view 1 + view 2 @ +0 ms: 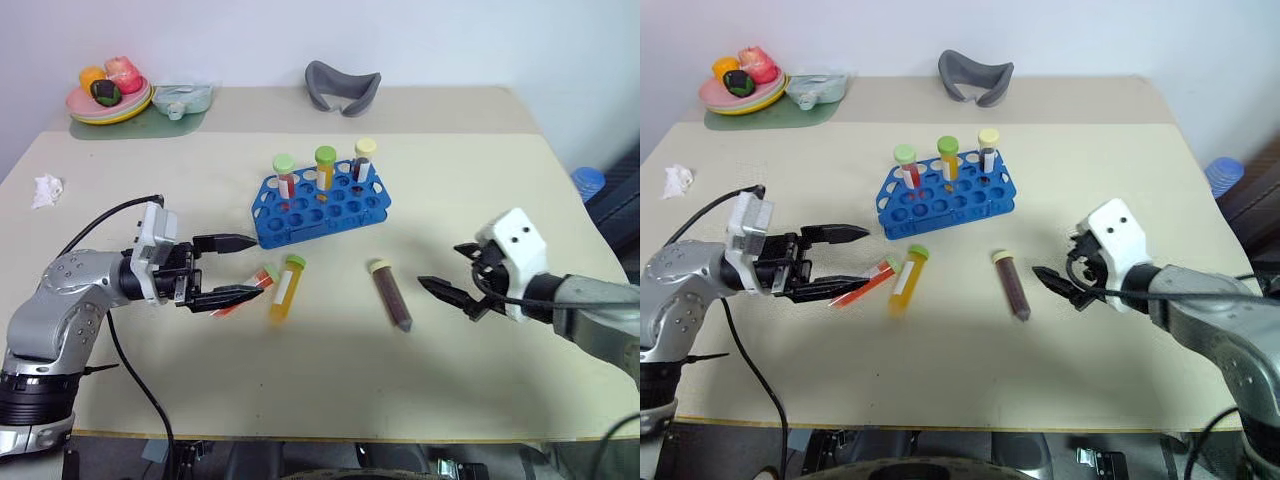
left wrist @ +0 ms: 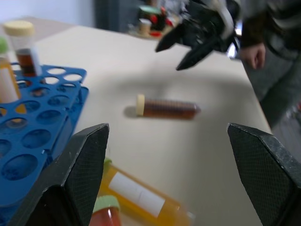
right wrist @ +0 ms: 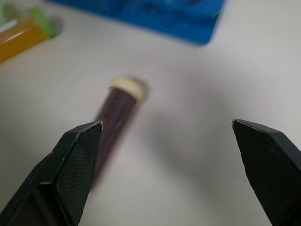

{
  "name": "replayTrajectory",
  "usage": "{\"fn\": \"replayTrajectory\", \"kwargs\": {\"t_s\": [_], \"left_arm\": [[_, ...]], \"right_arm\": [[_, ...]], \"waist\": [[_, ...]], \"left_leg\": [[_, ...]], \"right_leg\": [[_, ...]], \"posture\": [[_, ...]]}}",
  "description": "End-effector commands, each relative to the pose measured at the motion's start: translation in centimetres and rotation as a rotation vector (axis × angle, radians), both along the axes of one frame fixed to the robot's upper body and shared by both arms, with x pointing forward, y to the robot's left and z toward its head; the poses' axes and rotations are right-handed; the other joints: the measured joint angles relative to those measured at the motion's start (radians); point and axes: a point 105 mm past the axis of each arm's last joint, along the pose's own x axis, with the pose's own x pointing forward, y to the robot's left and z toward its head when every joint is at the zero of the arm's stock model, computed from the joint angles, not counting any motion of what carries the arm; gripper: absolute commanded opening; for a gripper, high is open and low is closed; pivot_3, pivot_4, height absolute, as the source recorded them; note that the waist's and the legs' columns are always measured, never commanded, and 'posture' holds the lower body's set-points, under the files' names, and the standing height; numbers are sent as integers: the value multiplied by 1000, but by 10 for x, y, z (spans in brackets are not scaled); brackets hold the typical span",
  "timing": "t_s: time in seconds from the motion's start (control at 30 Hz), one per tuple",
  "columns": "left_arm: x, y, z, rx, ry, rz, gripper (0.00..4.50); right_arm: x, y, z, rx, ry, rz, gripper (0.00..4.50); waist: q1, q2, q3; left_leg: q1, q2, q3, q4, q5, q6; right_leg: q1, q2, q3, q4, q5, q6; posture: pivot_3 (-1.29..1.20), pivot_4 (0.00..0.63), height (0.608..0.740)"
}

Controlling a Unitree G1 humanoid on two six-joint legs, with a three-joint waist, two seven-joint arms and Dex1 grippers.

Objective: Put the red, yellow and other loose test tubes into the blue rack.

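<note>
The blue rack (image 1: 320, 205) stands mid-table with three capped tubes upright in its back row. In front of it lie three loose test tubes: a red one (image 1: 262, 278), a yellow one (image 1: 286, 288) and a dark brown one (image 1: 391, 294). My left gripper (image 1: 258, 267) is open and points toward the red tube, whose middle is partly hidden behind the lower finger. My right gripper (image 1: 440, 266) hangs open just right of the brown tube (image 3: 115, 110), touching nothing. The left wrist view looks past the yellow tube (image 2: 136, 195) to the brown tube (image 2: 164, 108).
A plate of toy fruit (image 1: 108, 100) on a green mat and a grey curved object (image 1: 342, 85) sit at the table's back. A crumpled tissue (image 1: 46, 190) lies at the far left. A person's hand (image 2: 254, 54) shows beyond the right edge.
</note>
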Motion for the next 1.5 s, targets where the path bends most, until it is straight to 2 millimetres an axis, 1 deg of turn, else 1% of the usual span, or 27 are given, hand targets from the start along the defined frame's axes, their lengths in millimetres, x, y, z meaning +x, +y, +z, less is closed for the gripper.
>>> {"fn": "replayTrajectory", "kwargs": {"t_s": [0.03,0.1,0.27,0.33,0.47,0.67,0.9,1.03,1.33,1.43,1.47,1.5], "left_arm": [[1,1,0,44,-40,-40,4095],[3,0,-1,47,-41,-47,4095],[5,-3,-5,56,-33,-72,4095],[5,-5,-6,55,-24,-84,4095],[5,-7,-8,53,-6,-100,4095],[4,-9,-9,48,7,-112,4095],[2,-10,-9,37,24,-106,4095],[2,-10,-10,38,28,-105,4095],[1,-10,-9,42,34,-101,4095],[0,-9,-9,47,36,-98,4150],[0,-9,-9,48,36,-97,4150],[-1,-8,-8,48,37,-96,4150]], "right_arm": [[2,5,-8,12,131,-22,4500],[7,9,-9,37,160,-23,4500],[29,24,-8,128,197,-71,4500],[36,29,-9,139,207,-95,4500],[43,39,-9,144,230,-117,4500],[41,44,-20,119,289,-140,4500],[26,45,-29,104,350,-160,4500],[21,50,-30,107,383,-182,4500],[22,64,-39,112,410,-194,4500],[23,69,-43,106,420,-190,3674],[24,70,-44,104,421,-189,3260],[24,71,-44,101,421,-186,2746]], "waist": [[0,0,0],[1,0,0],[-1,0,0],[-2,0,0],[-2,0,0],[-2,0,0],[-3,0,0],[-6,0,0],[-18,0,0],[-27,0,0],[-27,0,0],[-27,0,0]], "left_leg": [[-1,0,0,0,0,0],[-5,0,0,0,0,0],[-8,0,0,0,0,0],[-8,0,0,0,0,0],[-9,0,0,0,0,0],[-10,0,0,1,0,0],[-10,0,0,1,0,0],[-10,0,0,2,0,0],[-9,1,0,2,0,0],[-9,2,0,2,0,1],[-9,2,0,2,0,1],[-9,2,0,2,0,1]], "right_leg": [[-2,0,0,0,0,0],[-5,0,0,1,0,0],[-10,0,0,2,0,0],[-10,0,0,3,0,0],[-11,0,0,5,0,0],[-12,0,0,5,0,0],[-12,0,0,6,0,0],[-12,0,0,6,0,0],[-12,1,0,8,1,0],[-12,2,0,9,1,0],[-12,2,0,9,1,0],[-13,2,0,9,0,-1]], "posture": [[0,150,740],[0,150,740],[0,150,740],[0,150,740],[0,150,740],[0,150,740],[0,150,740],[0,150,740],[0,150,740],[0,150,740],[0,150,740],[0,150,740]]}}
